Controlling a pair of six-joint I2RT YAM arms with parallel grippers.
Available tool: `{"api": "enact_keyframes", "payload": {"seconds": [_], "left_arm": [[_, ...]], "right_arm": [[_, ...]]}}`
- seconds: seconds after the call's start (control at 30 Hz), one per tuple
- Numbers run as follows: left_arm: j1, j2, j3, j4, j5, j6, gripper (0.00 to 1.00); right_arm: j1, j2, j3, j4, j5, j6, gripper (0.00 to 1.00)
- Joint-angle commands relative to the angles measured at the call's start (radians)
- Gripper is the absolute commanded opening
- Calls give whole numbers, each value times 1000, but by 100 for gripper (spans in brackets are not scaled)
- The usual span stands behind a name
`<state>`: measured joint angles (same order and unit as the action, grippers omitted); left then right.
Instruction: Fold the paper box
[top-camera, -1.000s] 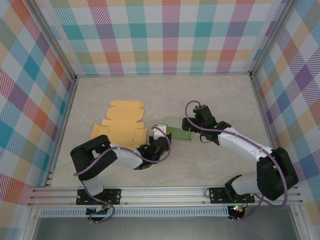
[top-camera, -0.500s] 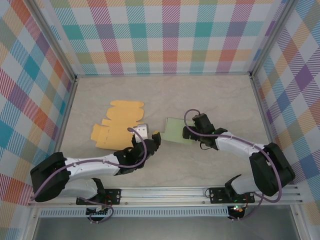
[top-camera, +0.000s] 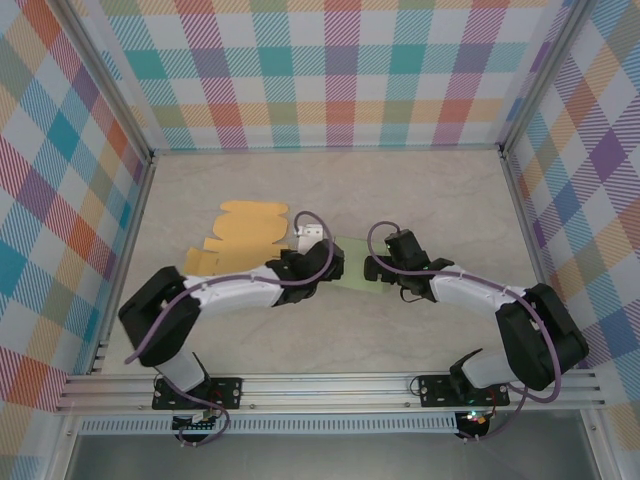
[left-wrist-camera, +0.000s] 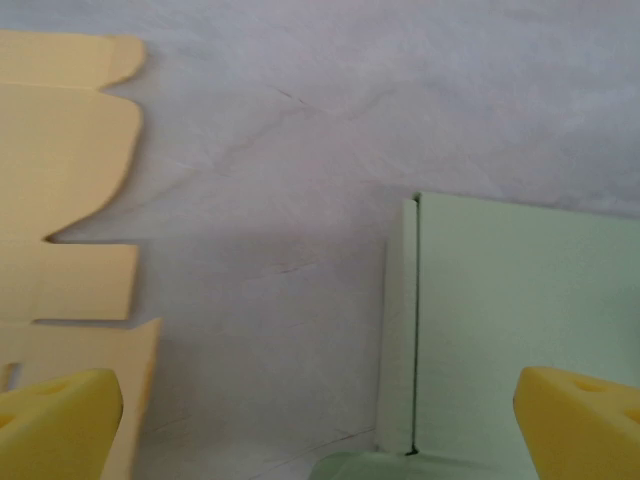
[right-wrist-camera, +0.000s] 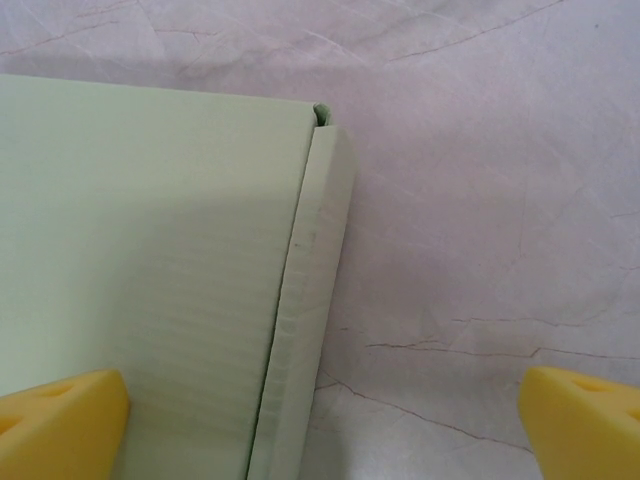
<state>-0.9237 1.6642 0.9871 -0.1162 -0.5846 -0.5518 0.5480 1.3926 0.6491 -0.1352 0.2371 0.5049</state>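
Note:
The pale green paper box (top-camera: 353, 276) lies flat on the table between my two grippers. My left gripper (top-camera: 326, 262) is at its left edge, open, with nothing between its yellow fingertips (left-wrist-camera: 58, 424). In the left wrist view the green box (left-wrist-camera: 520, 310) takes up the lower right, with its folded side flap along the left edge. My right gripper (top-camera: 378, 266) is at the box's right edge, also open and empty. The right wrist view has the green box (right-wrist-camera: 150, 250) under the left fingertip (right-wrist-camera: 62, 420), and its folded edge strip runs down between the fingers.
Flat orange cardboard blanks (top-camera: 240, 240) lie just left of the green box, and their edges (left-wrist-camera: 60, 150) reach into the left wrist view. Checked walls with metal posts (top-camera: 150, 160) enclose the marble-patterned table. Open tabletop lies behind and to the right.
My left gripper shifted a little at the box's left edge and opened wide. The green box dropped flat. The right gripper shifted slightly toward me.

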Motion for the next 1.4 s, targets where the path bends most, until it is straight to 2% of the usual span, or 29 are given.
{"api": "enact_keyframes", "payload": {"seconds": [0.0,0.33,0.47,0.57,0.7,0.83,1.0,1.13,1.27,1.37], "left_arm": [[26,99,85,-77,36,33,100],[65,316,211,-153,19,5,99],[66,336,205,-153,12,0,98],[66,298,172,-134,23,-11,97],[66,173,102,-99,44,-13,97],[66,-25,-8,-61,47,-32,98],[65,-298,-162,-56,2,-86,99],[70,-513,-290,-97,-58,-150,99],[71,-735,-413,-153,-142,-230,100],[72,-904,-479,-233,-196,-259,100]], "right_arm": [[-6,-19,8,-49,-8,-29,100],[-6,-15,13,-68,-32,-34,100],[-5,-19,29,-87,-38,-37,100],[-4,-41,44,-112,-45,-44,100],[2,-116,61,-153,-52,-64,100],[24,-221,60,-179,-84,-87,100],[121,-314,57,-215,-56,-135,100],[245,-307,64,-257,47,-183,100],[384,-228,71,-278,230,-227,100],[449,-161,75,-266,325,-242,100]]}}
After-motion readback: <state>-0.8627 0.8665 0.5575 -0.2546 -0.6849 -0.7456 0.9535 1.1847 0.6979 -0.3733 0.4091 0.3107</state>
